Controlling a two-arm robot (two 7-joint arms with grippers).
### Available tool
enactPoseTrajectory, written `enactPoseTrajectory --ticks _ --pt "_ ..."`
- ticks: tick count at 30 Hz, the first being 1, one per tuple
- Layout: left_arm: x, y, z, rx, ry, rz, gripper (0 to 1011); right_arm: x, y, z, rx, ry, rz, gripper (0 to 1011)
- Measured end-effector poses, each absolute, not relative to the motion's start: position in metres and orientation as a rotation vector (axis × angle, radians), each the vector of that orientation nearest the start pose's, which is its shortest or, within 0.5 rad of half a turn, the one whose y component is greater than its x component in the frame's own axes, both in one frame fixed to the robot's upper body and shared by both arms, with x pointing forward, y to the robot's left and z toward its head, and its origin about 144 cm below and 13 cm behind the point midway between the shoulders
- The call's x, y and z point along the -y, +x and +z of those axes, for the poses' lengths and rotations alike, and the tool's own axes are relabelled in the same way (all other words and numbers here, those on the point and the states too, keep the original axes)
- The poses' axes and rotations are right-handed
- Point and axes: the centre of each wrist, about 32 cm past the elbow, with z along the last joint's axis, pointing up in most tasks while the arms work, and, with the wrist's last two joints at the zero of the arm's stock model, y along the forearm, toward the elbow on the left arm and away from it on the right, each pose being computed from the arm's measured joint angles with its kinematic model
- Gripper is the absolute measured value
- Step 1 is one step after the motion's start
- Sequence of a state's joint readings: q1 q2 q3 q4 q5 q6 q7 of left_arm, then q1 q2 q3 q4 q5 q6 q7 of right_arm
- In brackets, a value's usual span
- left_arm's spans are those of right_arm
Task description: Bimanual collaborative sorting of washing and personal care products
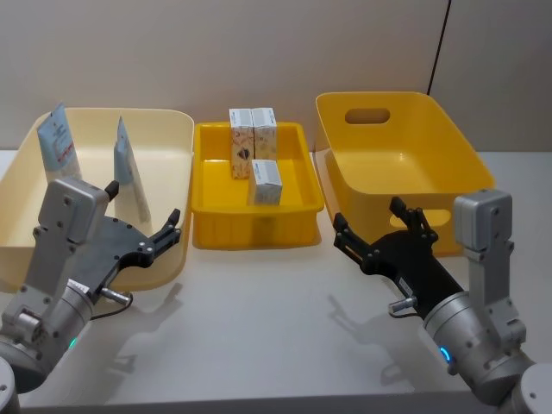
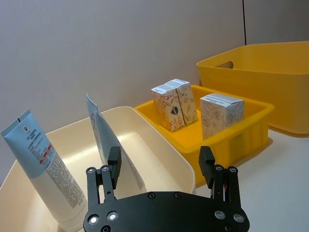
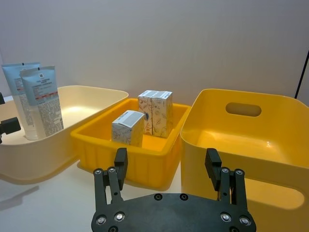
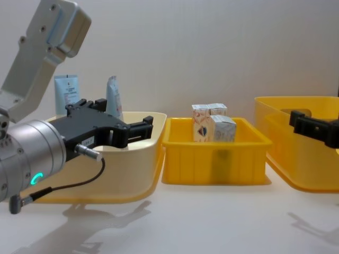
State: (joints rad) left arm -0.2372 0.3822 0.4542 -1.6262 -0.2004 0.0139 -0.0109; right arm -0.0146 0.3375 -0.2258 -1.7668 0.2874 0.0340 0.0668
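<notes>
Two tubs flank yellow tray (image 1: 250, 228): cream tub (image 1: 172, 147) to its left, deep yellow tub (image 1: 405, 164), nothing inside, to its right | left gripper (image 1: 145, 200), right gripper (image 1: 368, 213) hover off tray's front corners, jaws wide, nothing held | two tubes (image 1: 62, 142) standing in cream tub, judged sorted | three cartons (image 1: 266, 181) in tray, judged pending; about half done.
</notes>
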Motion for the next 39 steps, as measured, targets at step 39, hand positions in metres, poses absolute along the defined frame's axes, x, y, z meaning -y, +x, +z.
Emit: enactPoseTrajectory --ticks 39 --pt "-0.1984 0.4920 1.2044 0.268 0.061 1.124 1000 0.2371 0.4433 1.1887 0.075 0.026 -1.230 999"
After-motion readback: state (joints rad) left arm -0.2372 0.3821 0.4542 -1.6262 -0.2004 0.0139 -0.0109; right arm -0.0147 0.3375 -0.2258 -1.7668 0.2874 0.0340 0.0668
